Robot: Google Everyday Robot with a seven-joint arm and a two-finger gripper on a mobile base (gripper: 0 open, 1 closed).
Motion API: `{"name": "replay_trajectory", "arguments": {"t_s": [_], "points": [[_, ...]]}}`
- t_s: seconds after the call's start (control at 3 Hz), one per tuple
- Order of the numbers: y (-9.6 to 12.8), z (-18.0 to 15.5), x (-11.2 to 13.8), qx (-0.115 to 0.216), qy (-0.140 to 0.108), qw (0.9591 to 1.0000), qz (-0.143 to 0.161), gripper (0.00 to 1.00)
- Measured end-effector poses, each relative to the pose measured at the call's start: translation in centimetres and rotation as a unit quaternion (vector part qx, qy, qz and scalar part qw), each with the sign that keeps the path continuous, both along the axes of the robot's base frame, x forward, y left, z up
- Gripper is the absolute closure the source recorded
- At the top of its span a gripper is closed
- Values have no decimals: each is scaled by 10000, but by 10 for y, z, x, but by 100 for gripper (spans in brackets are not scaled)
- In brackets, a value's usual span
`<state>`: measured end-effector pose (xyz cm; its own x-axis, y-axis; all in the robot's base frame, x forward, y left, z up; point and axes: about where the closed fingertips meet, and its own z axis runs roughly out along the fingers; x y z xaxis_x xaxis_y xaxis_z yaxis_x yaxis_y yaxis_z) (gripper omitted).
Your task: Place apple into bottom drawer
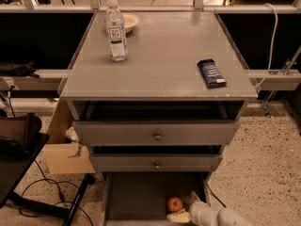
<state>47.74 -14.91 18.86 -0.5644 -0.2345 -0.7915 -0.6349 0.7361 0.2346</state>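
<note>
Sharing bottom drawer (pixel 134 196): one apple (pixel 175 204), one claw (pixel 186 207)

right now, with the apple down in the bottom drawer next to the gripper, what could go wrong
1. The gripper sits right beside the apple in the bottom drawer. A careless pull back could knock the round apple and set it rolling.
2. The knobbed drawer front hangs just above, so lifting the arm straight up might strike it.
</note>
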Motion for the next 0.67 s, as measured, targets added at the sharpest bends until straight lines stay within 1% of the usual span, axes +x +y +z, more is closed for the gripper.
{"name": "replay_trajectory", "arguments": {"t_s": [0.33, 0.67], "points": [[-9, 41, -39, -228, 53, 9994, 257, 0], [-16, 87, -77, -490, 335, 9958, 692, 0]]}}
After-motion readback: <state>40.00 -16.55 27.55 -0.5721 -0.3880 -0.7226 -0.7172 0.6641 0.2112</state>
